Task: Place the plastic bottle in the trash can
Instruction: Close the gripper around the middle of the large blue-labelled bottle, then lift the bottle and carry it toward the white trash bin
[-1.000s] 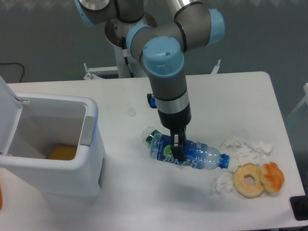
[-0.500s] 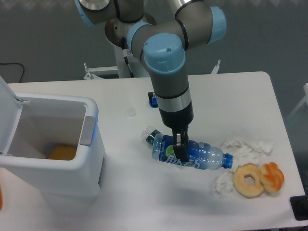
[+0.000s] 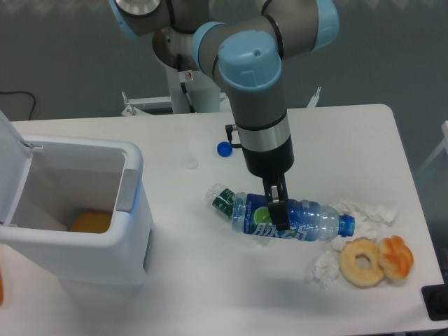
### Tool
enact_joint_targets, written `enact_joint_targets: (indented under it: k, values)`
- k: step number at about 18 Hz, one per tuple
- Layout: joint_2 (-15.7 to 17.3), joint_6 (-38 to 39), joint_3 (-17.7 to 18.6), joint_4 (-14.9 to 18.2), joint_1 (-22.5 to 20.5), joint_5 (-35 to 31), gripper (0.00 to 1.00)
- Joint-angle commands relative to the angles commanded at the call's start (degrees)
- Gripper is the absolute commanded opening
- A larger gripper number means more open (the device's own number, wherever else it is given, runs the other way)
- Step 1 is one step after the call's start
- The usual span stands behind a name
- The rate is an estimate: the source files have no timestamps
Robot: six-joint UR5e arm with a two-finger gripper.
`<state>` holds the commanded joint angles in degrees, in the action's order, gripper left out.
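The plastic bottle (image 3: 315,221) is large and clear, with a blue label, white characters and a green circle. It lies horizontal with its blue neck to the right, held well above the table right of centre. My gripper (image 3: 279,211) points down at a tilt and is shut on the bottle across its label. The trash can (image 3: 134,234) is a white bin at the left edge. Its lid (image 3: 8,164) stands open and its grey handle (image 3: 127,190) faces me. The bin is well to the left of the gripper.
A small crushed clear bottle with a green label (image 3: 220,199) lies just left of the held bottle. A blue cap (image 3: 224,148) lies behind. A donut (image 3: 362,262), an orange pastry (image 3: 396,256) and crumpled tissues (image 3: 367,211) lie at right. An orange item (image 3: 89,222) sits inside the bin.
My gripper has moved right and slightly up with the plastic bottle in it. The bottle has shifted slightly right and turned more level. The blue cap is now uncovered.
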<state>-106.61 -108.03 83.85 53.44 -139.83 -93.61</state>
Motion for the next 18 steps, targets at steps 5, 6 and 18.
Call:
enact_joint_targets:
  k: [5,6,18]
  values:
    - [0.9,10.0,-0.6,0.0,0.1,3.4,0.64]
    - [1.2,11.6,-0.6,0.0,0.0,4.0,0.64]
    - [7.6,28.1,-0.2,0.1,3.8,8.9,0.64]
